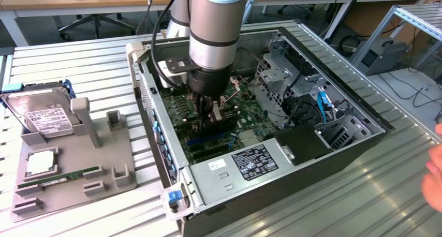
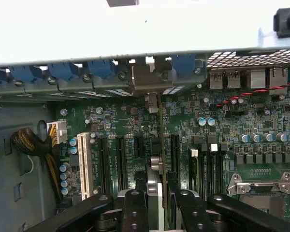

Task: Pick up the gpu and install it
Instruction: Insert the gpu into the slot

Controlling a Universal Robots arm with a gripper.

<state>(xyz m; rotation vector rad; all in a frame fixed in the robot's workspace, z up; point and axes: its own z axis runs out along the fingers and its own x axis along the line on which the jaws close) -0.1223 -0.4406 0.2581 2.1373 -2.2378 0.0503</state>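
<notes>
The gpu (image 2: 154, 193), a thin green card with a silver metal end bracket, stands on edge between the gripper's (image 2: 157, 203) black fingers (image 2: 134, 212), which are narrowed onto it. It hangs low over the green motherboard (image 1: 238, 120), just above the black expansion slots (image 2: 120, 162), inside the open black computer case (image 1: 332, 149). Picking up looks done; seating in a slot remains, as far as I can judge. On the exterior view's left, a grey holder tray (image 1: 103, 159) on the slatted metal tabletop (image 1: 83, 66) carries a silver hard drive (image 1: 43, 115) and a narrow green RAM stick (image 1: 59, 179).
</notes>
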